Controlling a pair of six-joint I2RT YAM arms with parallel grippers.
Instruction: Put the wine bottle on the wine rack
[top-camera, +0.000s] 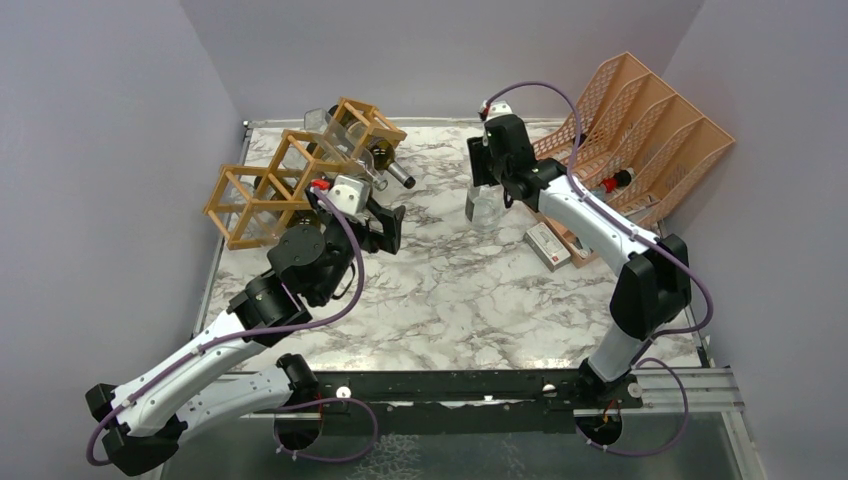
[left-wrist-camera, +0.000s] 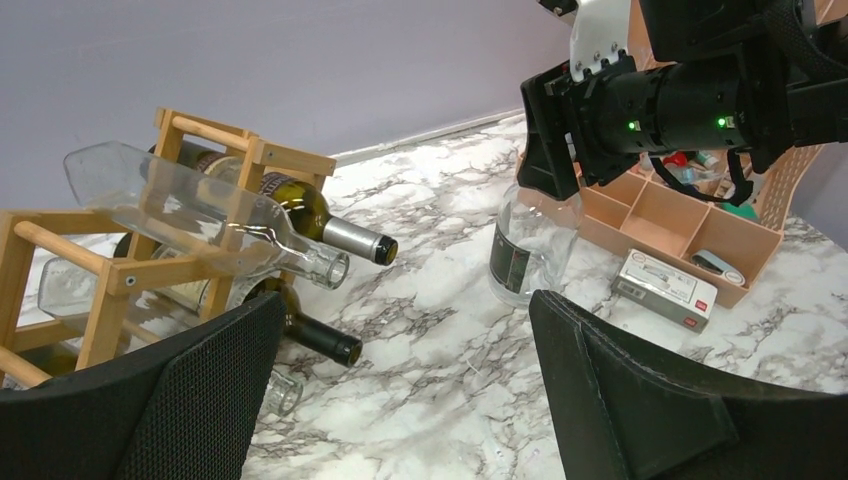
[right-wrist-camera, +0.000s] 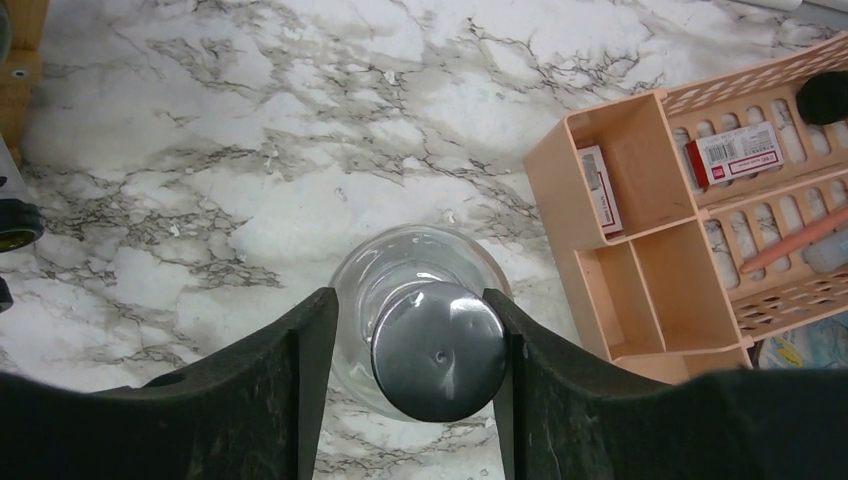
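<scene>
The right fingers (right-wrist-camera: 300, 390) flank the upright bottle's (right-wrist-camera: 440, 350) cap, apparently to lift it by the neck. One touches and the other shows a gap, so a firm pinch cannot be told. The bottle stands on the bench (top-camera: 450, 300), three o'clock from the rack (top-camera: 300, 170). The left fingers (left-wrist-camera: 200, 400), spread and empty, wait beside the rack.

Bright, even light — faint soft shadows
</scene>
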